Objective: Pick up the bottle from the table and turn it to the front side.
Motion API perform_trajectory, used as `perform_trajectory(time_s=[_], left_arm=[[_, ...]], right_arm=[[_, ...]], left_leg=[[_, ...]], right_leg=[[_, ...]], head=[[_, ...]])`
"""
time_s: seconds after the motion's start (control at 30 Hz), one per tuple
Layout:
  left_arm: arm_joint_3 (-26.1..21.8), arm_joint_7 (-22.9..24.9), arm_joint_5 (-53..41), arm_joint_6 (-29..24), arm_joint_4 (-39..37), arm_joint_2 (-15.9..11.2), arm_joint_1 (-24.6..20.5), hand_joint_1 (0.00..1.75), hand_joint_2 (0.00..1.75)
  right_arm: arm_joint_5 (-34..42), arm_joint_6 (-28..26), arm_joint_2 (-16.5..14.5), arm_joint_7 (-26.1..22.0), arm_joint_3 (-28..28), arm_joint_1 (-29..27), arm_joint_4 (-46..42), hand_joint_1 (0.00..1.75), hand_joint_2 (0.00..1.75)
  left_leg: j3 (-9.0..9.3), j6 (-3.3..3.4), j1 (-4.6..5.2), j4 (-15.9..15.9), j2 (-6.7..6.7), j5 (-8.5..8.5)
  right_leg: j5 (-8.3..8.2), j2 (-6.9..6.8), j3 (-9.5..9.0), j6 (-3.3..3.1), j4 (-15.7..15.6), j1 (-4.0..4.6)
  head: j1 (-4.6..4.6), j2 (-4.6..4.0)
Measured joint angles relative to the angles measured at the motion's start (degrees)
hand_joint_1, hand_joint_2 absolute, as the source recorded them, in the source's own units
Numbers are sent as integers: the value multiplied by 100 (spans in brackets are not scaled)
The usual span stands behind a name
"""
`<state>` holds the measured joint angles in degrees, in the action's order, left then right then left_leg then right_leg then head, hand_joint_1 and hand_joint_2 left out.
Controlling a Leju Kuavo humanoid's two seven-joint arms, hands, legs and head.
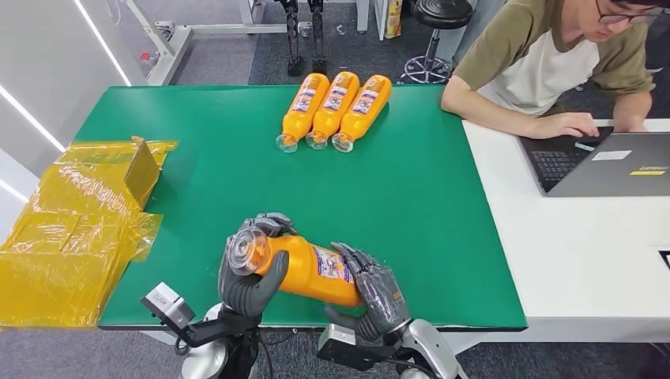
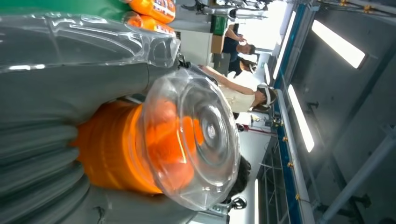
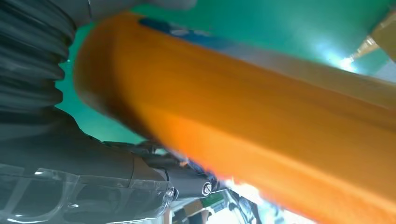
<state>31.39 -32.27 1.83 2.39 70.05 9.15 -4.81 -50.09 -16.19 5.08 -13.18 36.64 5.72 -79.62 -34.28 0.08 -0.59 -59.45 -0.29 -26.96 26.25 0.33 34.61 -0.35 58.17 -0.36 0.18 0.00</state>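
- Both of my hands are holding one orange bottle [image 1: 304, 270] above the near edge of the green surface [image 1: 427, 205]; it is lying roughly level, its label facing up
- my left hand [image 1: 251, 276] is wrapping around the clear-capped end, fingers curling over the top and the thumb under it; in the left wrist view the clear cap [image 2: 196, 135] is facing the camera
- my right hand [image 1: 375, 290] is gripping the base end, fingers lying across the orange body beside the label
- three more orange bottles [image 1: 335, 106] are lying side by side at the far side of the surface, touching one another
- yellow plastic wrapping [image 1: 75, 229] is lying over the left edge; a person [image 1: 553, 63] is sitting at a laptop [image 1: 608, 162] on the white table to the right
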Motion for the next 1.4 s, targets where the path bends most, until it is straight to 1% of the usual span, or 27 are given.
perform_trajectory(time_s=[0.23, 0.3, 0.33, 0.47, 0.57, 0.63, 0.67, 0.7, 0.73, 0.87, 0.97, 1.07, 1.17, 1.27, 1.4], left_arm=[[27, 52, -13, -71, -108, 32, -132, 175, 175], [28, 173, -269, -268, -109, 41, -155, 175, 175], [28, 270, -516, -480, -109, 41, -168, 175, 175], [1, 826, -2232, -1972, -109, 3, -278, 175, 175], [-63, 1288, -3492, -2741, -109, -62, -382, 175, 175], [-186, 1859, -4894, -3255, -93, -158, -448, 175, 175], [-291, 2136, -5610, -3388, -66, -224, -480, 175, 175], [-418, 2345, -6206, -3423, -27, -290, -503, 175, 175], [-554, 2470, -6615, -3399, 20, -349, -519, 175, 175], [-944, 2740, -7424, -3269, 137, -521, -573, 175, 175], [-1077, 3053, -8217, -2950, 62, -828, -831, 175, 175], [-1197, 2977, -8323, -2693, -341, -1254, -1339, 175, 175], [-1257, 2871, -8273, -2568, -849, -1571, -1794, 175, 175], [-1228, 2825, -8296, -2258, -1540, -1781, -2284, 175, 175], [-1121, 2571, -8269, -1670, -2696, -1954, -2952, 175, 175]], right_arm=[[958, -539, -143, -513, -110, -121, -110, 0, 175], [1149, -660, -204, -591, -140, -191, -199, 0, 175], [1203, -720, -237, -611, -151, -228, -251, 0, 175], [1285, -947, -367, -635, -185, -428, -523, 0, 175], [1314, -981, -438, -646, -187, -536, -683, 0, 175], [1370, -958, -498, -652, -187, -572, -769, 0, 175], [1393, -934, -528, -649, -189, -584, -811, 0, 175], [1407, -907, -557, -642, -190, -592, -852, 0, 175], [1412, -883, -581, -632, -191, -598, -893, 0, 175], [1467, -858, -644, -630, -205, -610, -1012, 0, 175], [1598, -858, -670, -687, -226, -616, -1100, 0, 175], [1697, -866, -676, -755, -231, -621, -1190, 0, 175], [1785, -881, -677, -818, -233, -628, -1239, 0, 175], [1840, -855, -693, -884, -237, -639, -1280, 0, 175], [1919, -702, -721, -917, -244, -634, -1354, 0, 175]], left_leg=[[0, 0, 0, 0, 0, 0], [0, 0, 0, 0, 0, 0], [0, 0, 0, 0, 1, 0], [1, 0, -1, 1, 1, 0], [0, -1, -2, 2, 1, 1], [2, -1, -2, 3, 7, 1], [4, -2, -2, 3, 10, 1], [5, -4, -2, 3, 11, 2], [6, -5, -2, 3, 11, 3], [5, -7, -2, 3, 9, 5], [5, -9, -3, 3, 9, 6], [6, -20, -4, 3, 9, 13], [8, -25, -4, 3, 8, 18], [8, -26, -4, 3, 8, 19], [8, -26, -4, 3, 11, 19]], right_leg=[[0, 0, 0, 0, 0, 0], [0, 0, 0, 0, 0, 0], [0, 1, 0, 0, 0, 0], [0, 0, 1, -1, 1, 1], [0, 1, 0, -2, 5, 1], [-1, 8, 1, -3, 8, 1], [-1, 12, 1, -4, 8, 1], [-1, 13, 1, -4, 8, 1], [-1, 13, 1, -4, 8, 1], [-1, 11, 1, -4, 9, 1], [-2, 11, 1, -6, 9, 1], [-5, 12, 2, -10, 11, 2], [-8, 12, 2, -13, 13, 2], [-9, 13, 3, -13, 14, 2], [-10, 17, 4, -15, 16, 2]], head=[[1, 0], [1, 0], [0, 0], [-1, 0], [1, 0], [2, 0], [1, 0], [1, 0], [1, 0], [2, 0], [2, 0], [1, 0], [0, 0], [1, 0], [1, 0]])
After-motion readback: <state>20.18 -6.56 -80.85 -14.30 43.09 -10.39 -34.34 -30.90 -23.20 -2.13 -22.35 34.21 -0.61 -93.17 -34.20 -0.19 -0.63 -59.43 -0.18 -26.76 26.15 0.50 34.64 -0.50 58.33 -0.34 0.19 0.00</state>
